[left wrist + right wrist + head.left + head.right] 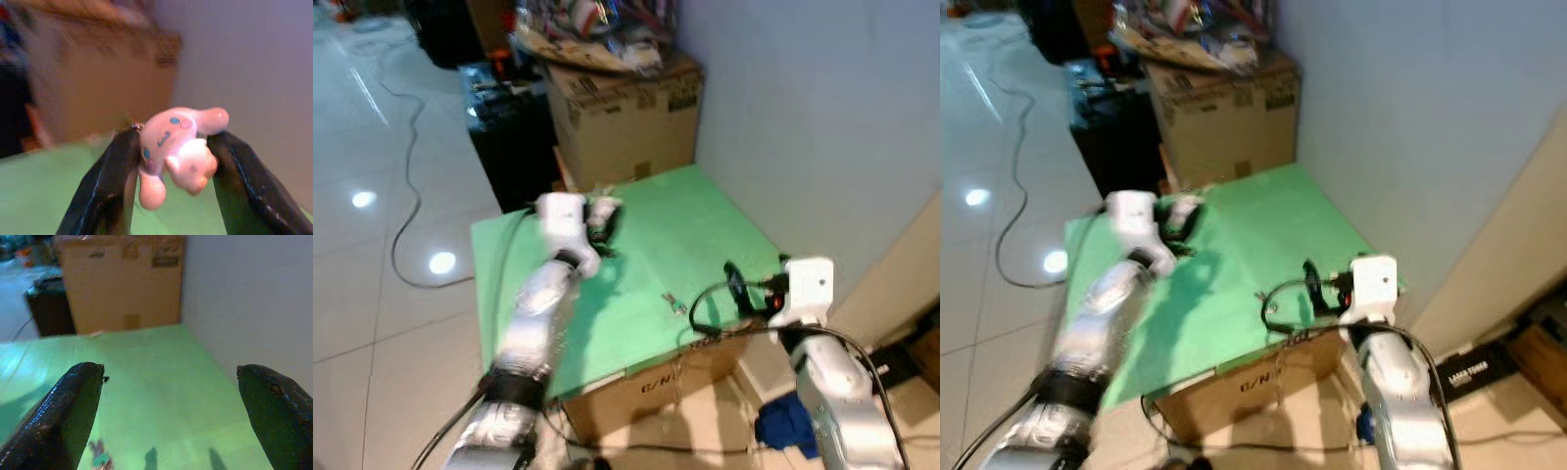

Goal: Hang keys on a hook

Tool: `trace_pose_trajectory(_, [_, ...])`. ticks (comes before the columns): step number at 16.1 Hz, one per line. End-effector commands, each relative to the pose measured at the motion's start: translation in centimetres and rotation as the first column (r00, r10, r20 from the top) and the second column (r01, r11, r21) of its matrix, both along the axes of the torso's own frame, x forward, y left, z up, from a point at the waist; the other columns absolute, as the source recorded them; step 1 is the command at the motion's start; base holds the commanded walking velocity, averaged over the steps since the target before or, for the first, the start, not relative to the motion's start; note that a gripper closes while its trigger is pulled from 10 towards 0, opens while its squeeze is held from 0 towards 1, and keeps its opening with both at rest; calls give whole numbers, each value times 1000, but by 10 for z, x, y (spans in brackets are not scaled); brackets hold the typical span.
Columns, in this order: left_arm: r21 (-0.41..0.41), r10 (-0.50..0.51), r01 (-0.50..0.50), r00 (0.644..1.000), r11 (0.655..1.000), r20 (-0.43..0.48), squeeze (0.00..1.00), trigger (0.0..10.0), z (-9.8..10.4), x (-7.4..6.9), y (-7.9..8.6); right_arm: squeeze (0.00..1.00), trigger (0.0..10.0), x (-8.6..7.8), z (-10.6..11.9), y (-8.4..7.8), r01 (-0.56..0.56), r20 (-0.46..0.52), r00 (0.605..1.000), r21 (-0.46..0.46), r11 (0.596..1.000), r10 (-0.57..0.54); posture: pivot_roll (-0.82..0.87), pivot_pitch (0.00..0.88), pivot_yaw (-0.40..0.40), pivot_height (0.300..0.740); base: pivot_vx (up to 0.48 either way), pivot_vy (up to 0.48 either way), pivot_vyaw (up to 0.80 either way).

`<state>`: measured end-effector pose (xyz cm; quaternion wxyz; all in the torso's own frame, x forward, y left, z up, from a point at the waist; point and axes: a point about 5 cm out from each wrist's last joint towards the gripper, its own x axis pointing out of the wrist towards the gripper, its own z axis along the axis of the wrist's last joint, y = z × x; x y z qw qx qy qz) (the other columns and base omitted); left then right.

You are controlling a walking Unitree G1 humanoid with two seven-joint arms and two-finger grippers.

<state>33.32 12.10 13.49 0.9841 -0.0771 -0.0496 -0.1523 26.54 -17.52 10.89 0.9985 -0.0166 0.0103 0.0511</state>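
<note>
A pink and white cartoon charm of the keychain (178, 147) is pinched between the two black fingers of my left gripper (175, 137). That gripper (603, 221) hovers over the far left part of the green tabletop (705, 220), shut on the charm. A small metal piece (675, 304) lies on the green surface near the front edge; it is also visible as a small piece (100, 458) in the right wrist view. My right gripper (736, 284) stands open over the front right corner, fingers wide apart with nothing between them (168, 369).
The green top rests on a cardboard box (656, 377). A bigger cardboard box (626, 108) piled with clutter stands behind it, beside a black case (514, 137). A pale wall (822, 108) runs along the right. A cable (406, 196) lies on the white floor.
</note>
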Motion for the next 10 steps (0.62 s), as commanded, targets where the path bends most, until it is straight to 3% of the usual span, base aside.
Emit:
trace_pose_trajectory(1, [-23, 55, -54, 998, 998, 37, 0, 0, 8, -11, 18, 0, 10000, -2, 4, 7, 19, 35, 999, -5, 1000, -19, -47, 0, 78, 736, 0, 0, 0])
trace_pose_trajectory(2, [-31, 56, -55, 998, 998, 17, 0, 1765, 6, -14, 20, 0, 10000, -2, 5, 9, 11, 41, 999, -4, 1000, -11, -47, 0, 78, 736, 0, 0, 0])
trace_pose_trajectory(3, [3, 99, -99, 995, 995, -30, 0, 10000, -4, -16, 21, 0, 10000, 4, 9, 13, 9, 61, 998, -11, 1000, -9, -40, 0, 73, 736, 0, 0, 0])
trace_pose_trajectory(6, [10, 109, -108, 993, 994, -40, 0, 10000, -6, -20, 13, 0, 10000, 12, 10, 6, 47, 70, 996, -5, 999, -47, -38, 0, 73, 736, 0, 0, 0])
trace_pose_trajectory(9, [36, 157, -155, 985, 987, -65, 0, 10000, -17, -29, 22, 0, 10000, 11, 11, 0, 81, 86, 993, -7, 997, -80, -47, 0, 86, 736, 0, 0, 0])
trace_pose_trajectory(10, [56, 200, -198, 979, 979, -28, 0, 10000, -18, -34, 30, 0, 10000, 9, 19, -3, 103, 161, 982, -41, 994, -95, -50, 0, 87, 736, 0, 0, 0])
